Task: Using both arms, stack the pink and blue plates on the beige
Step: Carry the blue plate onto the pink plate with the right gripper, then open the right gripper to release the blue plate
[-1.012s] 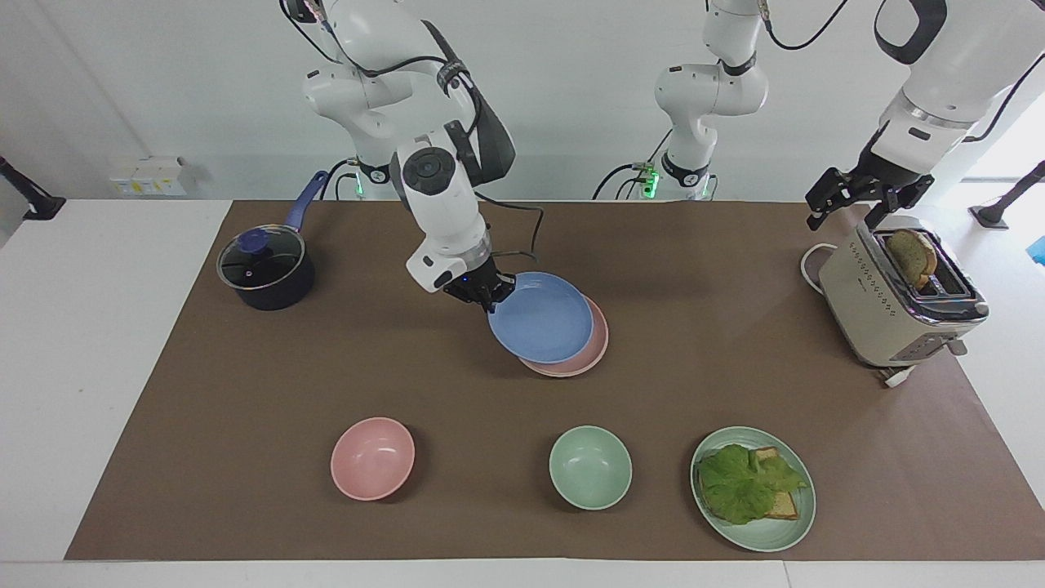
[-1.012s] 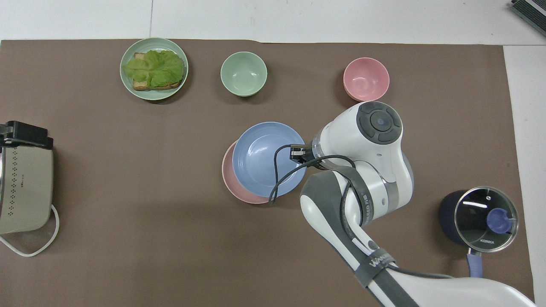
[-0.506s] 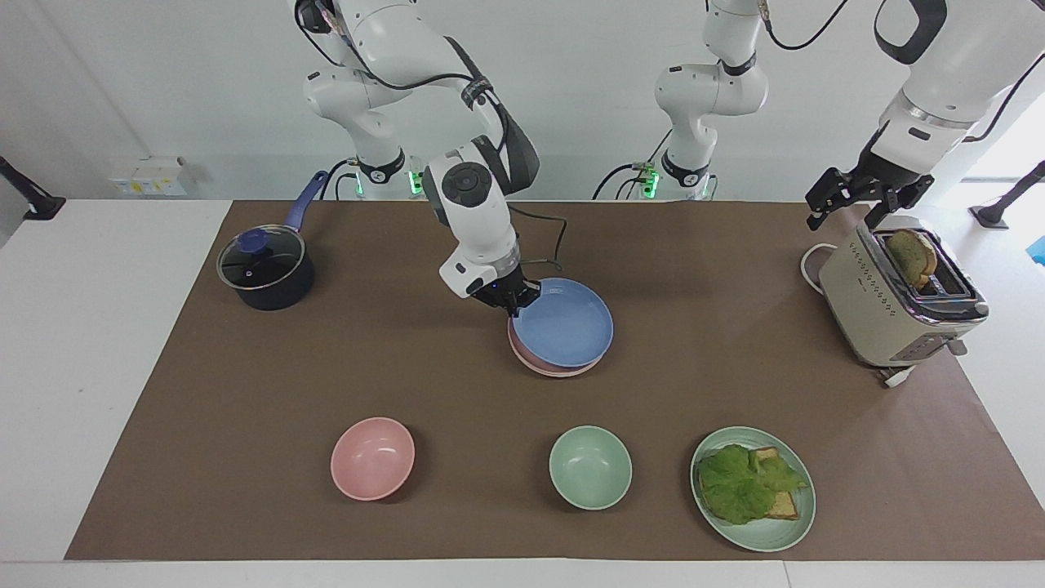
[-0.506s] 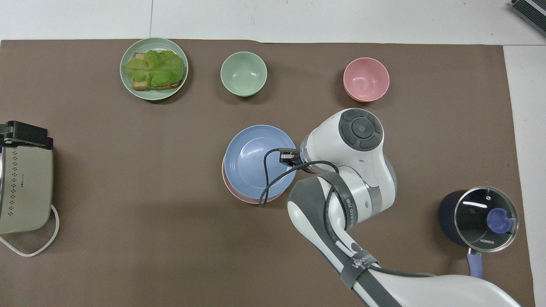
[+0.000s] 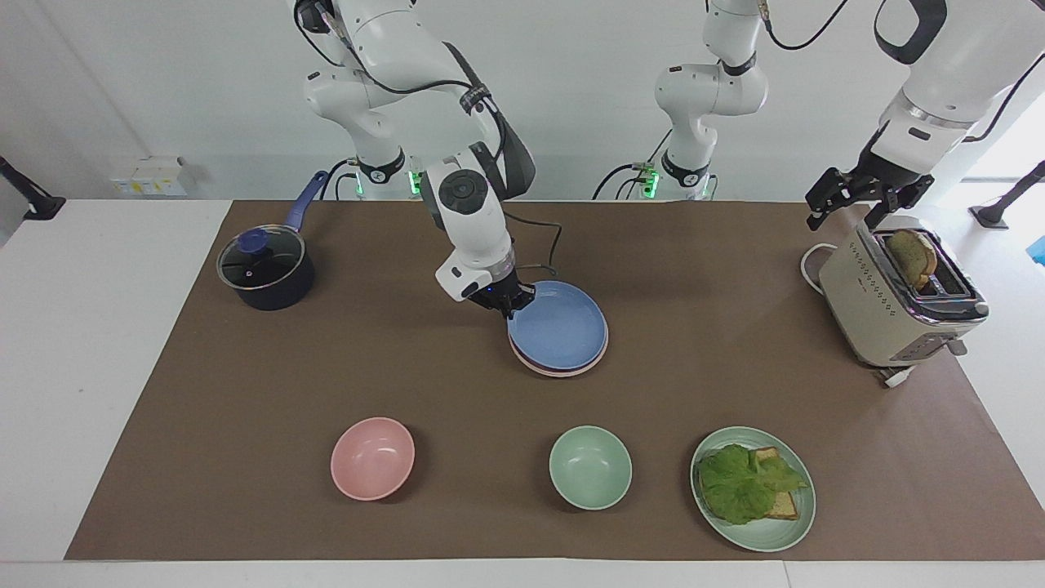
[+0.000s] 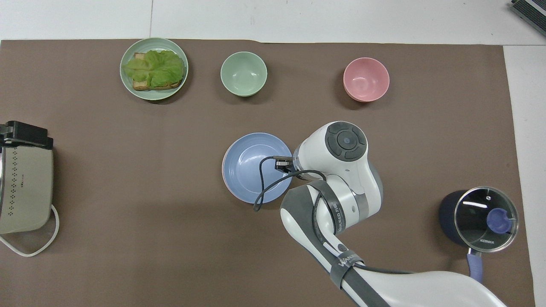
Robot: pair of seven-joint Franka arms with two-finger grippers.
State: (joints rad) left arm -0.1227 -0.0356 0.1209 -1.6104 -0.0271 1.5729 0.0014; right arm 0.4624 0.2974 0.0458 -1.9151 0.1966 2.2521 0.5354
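A: Plates (image 5: 558,330) are sitting mid-table, the blue plate (image 6: 251,164) lying on top of the pink plate (image 5: 563,371), whose rim is just peeking out underneath.
B: Is the beige plate showing?
A: No; only the blue and pink plates are showing in the stack.
B: Who is gripping?
A: The right gripper (image 5: 508,304) is pinching the blue plate's rim, fingertips pressed together on the edge nearest the robots, toward the right arm's end.
B: And the other arm?
A: The left gripper (image 5: 849,196) is waiting over the toaster (image 5: 894,304), jaws spread wide and holding nothing.
B: What else is lying around?
A: The pink bowl (image 5: 372,458), green bowl (image 5: 589,467) and lettuce plate (image 5: 784,527) are lining up farther from the robots than the stack; the pot (image 5: 265,269) is sitting toward the right arm's end.
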